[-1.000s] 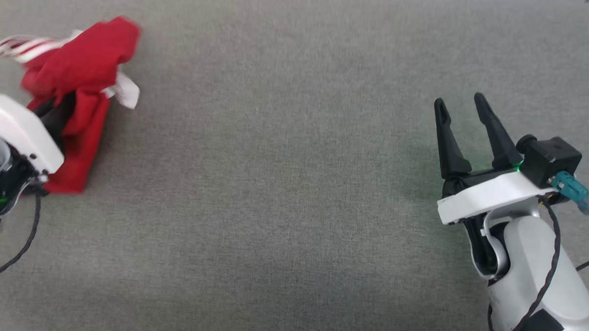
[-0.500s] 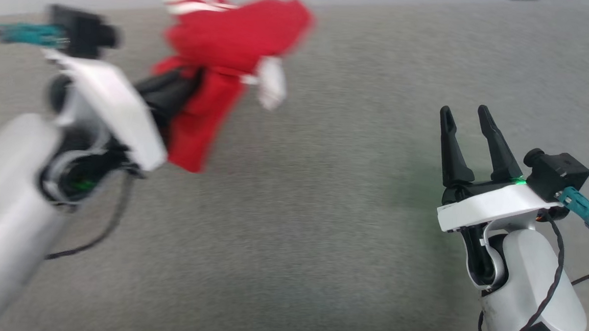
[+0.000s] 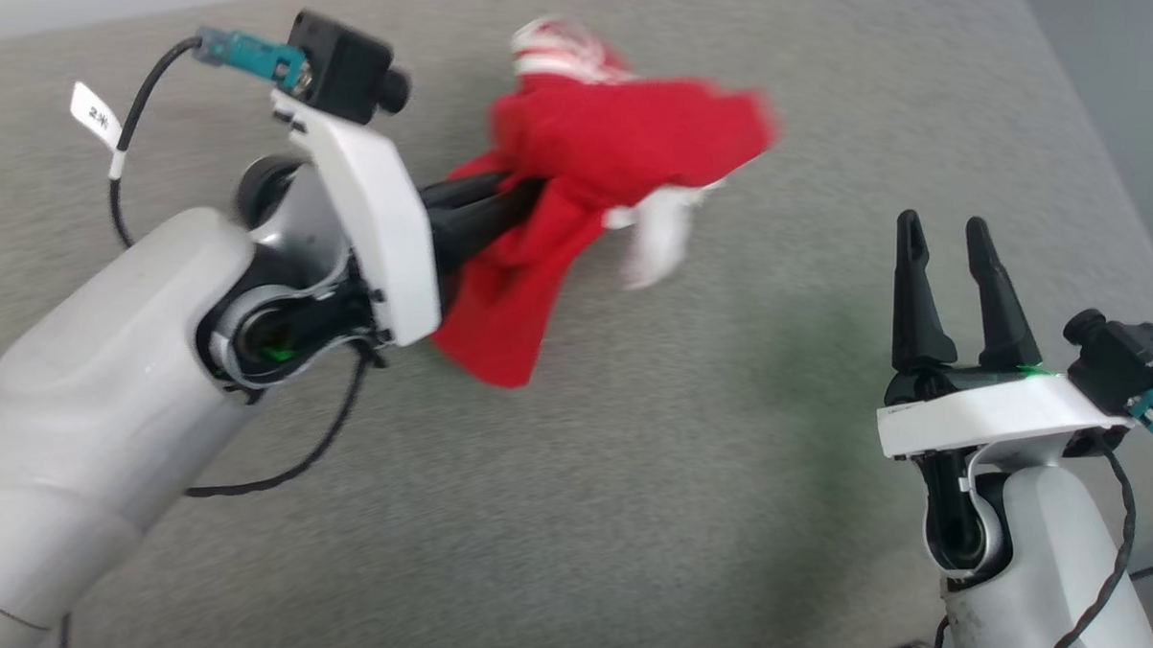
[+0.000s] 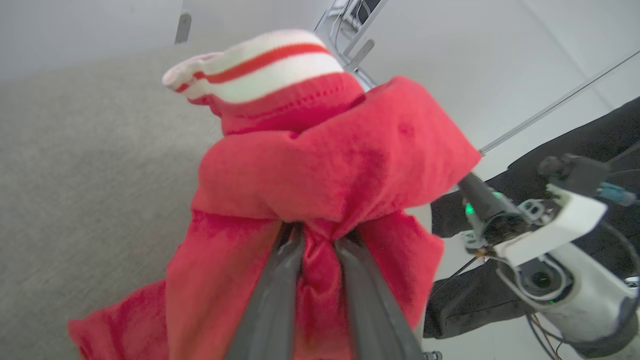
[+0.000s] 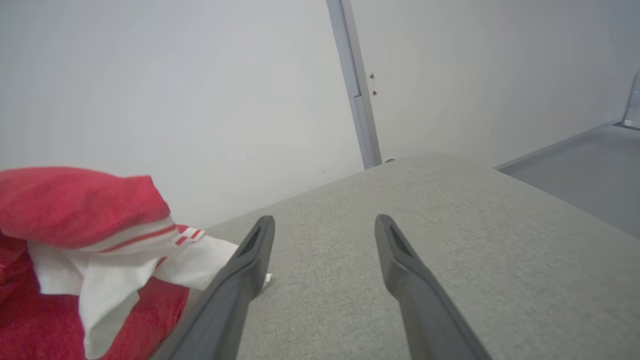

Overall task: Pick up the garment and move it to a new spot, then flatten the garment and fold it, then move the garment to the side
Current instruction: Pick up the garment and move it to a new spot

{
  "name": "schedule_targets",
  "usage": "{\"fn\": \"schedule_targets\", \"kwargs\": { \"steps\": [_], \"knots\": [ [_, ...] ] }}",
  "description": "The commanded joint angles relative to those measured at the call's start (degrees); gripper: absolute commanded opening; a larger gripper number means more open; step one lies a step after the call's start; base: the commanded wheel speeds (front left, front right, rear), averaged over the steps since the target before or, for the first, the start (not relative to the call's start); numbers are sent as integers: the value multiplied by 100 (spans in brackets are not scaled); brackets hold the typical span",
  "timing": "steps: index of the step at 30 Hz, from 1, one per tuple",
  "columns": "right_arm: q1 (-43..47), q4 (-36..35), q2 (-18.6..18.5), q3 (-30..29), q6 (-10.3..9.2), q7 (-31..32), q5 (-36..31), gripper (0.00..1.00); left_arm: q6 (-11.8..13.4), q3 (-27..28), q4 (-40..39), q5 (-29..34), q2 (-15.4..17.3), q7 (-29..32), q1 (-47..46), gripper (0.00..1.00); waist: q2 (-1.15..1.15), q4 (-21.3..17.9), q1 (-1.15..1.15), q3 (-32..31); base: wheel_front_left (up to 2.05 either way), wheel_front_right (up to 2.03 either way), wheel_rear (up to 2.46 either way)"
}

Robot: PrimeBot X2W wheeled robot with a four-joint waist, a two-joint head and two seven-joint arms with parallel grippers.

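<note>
The left gripper (image 3: 516, 195) jaws are clamped on the red garment (image 3: 631, 139), which bunches beyond them, apparently lifted. The right gripper (image 3: 946, 229) jaws stand apart.

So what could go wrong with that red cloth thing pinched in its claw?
The left gripper pinches just one bunched fold of the small bright red cloth garment, so it might slip free. The rest hangs crumpled with white lining dangling, so it may land balled up, harder to flatten. The open right gripper stands nearby; loose cloth could snag it.

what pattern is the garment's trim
The trim is white with red stripes; the left wrist view shows it best.
</note>
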Motion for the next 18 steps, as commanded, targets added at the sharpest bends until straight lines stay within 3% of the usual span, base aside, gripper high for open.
{"fn": "schedule_targets", "kwargs": {
  "steps": [1, 4, 11, 18],
  "knots": [
    [13, -27, 31, 13, 1, -25, 70, 100, 3, -22, 84, -12, 67, 23, 4, 0, 0, -294, 0, 163, 0, 0, 0],
    [64, -51, 30, 68, 1, -24, 260, 100, 3, -224, 554, 26, 237, 170, 52, 0, 0, -489, 0, 225, 0, 0, 0],
    [86, -110, 31, 133, 1, -24, 544, 100, 7, -1050, 1162, 756, 771, 465, -217, 0, 0, -791, 0, 377, 0, 0, 0],
    [13, -138, 27, 251, 1, -24, 699, 100, 51, -1898, 1630, 1585, 889, 803, -451, 0, 0, -897, 0, 550, 0, 0, 0]
  ]
}}
